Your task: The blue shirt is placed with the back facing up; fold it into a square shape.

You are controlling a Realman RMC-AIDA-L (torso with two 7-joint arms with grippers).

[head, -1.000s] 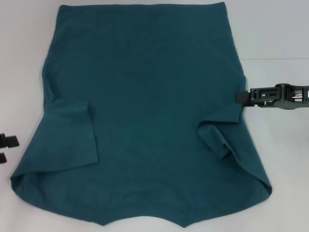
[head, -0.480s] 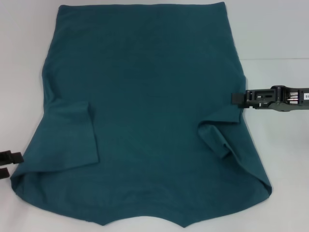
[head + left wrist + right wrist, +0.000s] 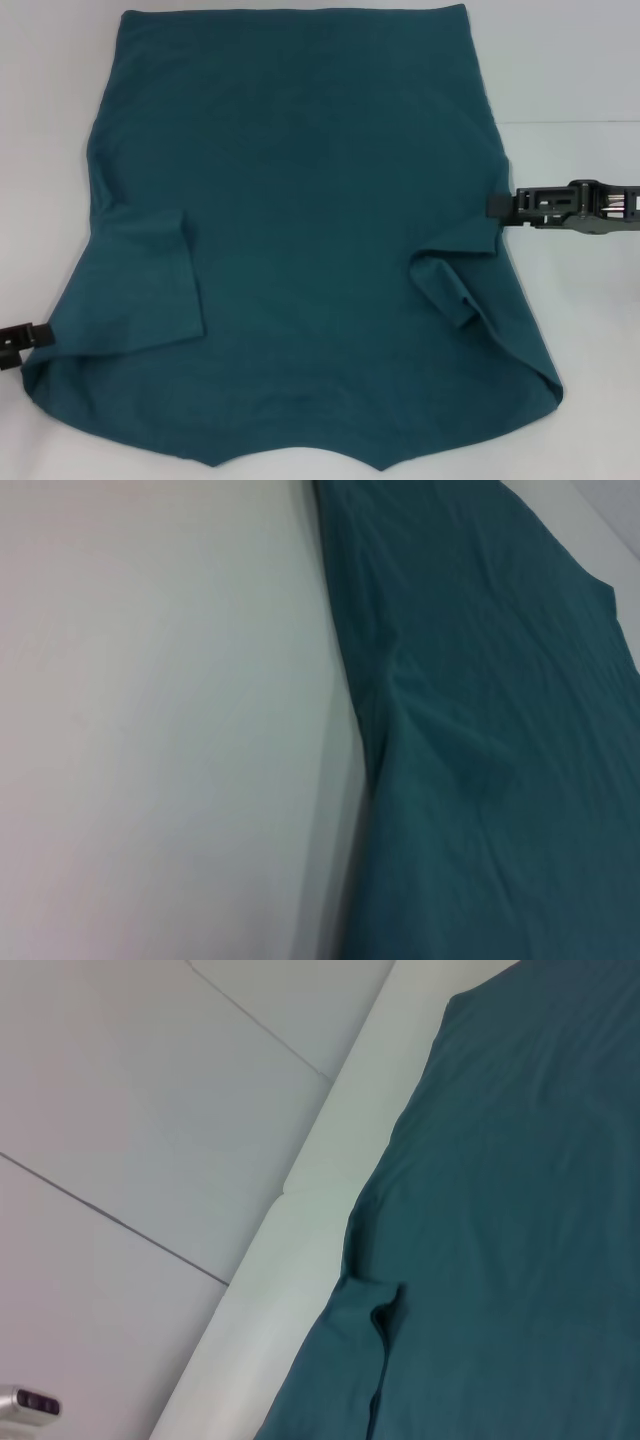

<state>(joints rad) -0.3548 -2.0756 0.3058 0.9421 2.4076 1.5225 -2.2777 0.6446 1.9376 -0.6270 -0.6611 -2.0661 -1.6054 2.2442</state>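
1. The right gripper point(image 3: 497, 203) sits at the right-centre of the head view, its tip hovering over the blue shirt's point(image 3: 300, 230) side edge just above the folded-in sleeve, likely to pinch it; whether it has closed I cannot tell.
2. The left gripper point(image 3: 40, 334) reaches the lower-left shoulder; its opening is also unclear.
3. The shirt lies back-up, filling the frame on the white table point(image 3: 570, 70).

The blue shirt point(image 3: 300, 250) lies spread across the tabletop point(image 3: 570, 70), filling mid-frame; the left end effector point(image 3: 22, 338) touches its lower-left edge, the right end effector point(image 3: 500, 203) hovers over its right edge
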